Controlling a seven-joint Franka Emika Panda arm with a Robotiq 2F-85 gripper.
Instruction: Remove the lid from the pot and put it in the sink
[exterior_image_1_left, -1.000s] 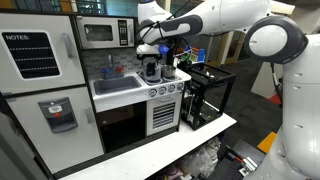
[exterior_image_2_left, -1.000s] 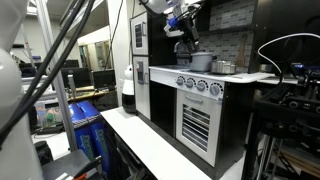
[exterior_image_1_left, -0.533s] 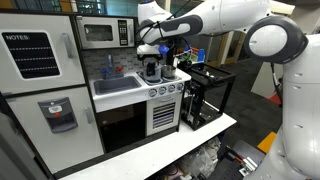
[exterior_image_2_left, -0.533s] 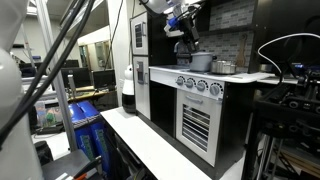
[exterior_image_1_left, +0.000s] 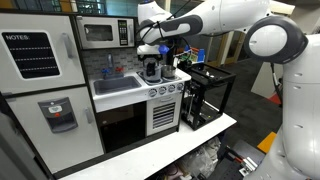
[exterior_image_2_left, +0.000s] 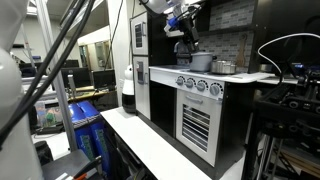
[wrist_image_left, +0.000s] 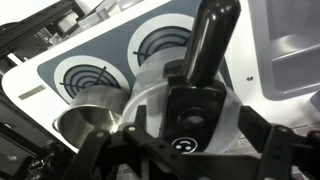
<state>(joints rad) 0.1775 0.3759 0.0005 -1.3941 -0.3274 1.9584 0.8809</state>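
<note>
In the wrist view the round grey lid (wrist_image_left: 150, 95) lies on the pot, whose long black handle (wrist_image_left: 205, 40) points away over the stove top. The lid has a black knob (wrist_image_left: 190, 115) in its middle. My gripper (wrist_image_left: 190, 150) is open just above the lid, one finger on each side of the knob and apart from it. The pale sink (wrist_image_left: 295, 60) lies to the right of the stove. In both exterior views the gripper (exterior_image_1_left: 150, 60) (exterior_image_2_left: 186, 45) hangs over the pot (exterior_image_1_left: 152, 72) (exterior_image_2_left: 200, 62), next to the sink (exterior_image_1_left: 118, 85).
A small open silver pot (wrist_image_left: 85, 122) stands on the stove just beside the lidded pot. The toy kitchen has a microwave (exterior_image_1_left: 98, 32) above the sink and an oven (exterior_image_1_left: 165, 112) below the stove. A black rack (exterior_image_1_left: 208, 95) stands beside it.
</note>
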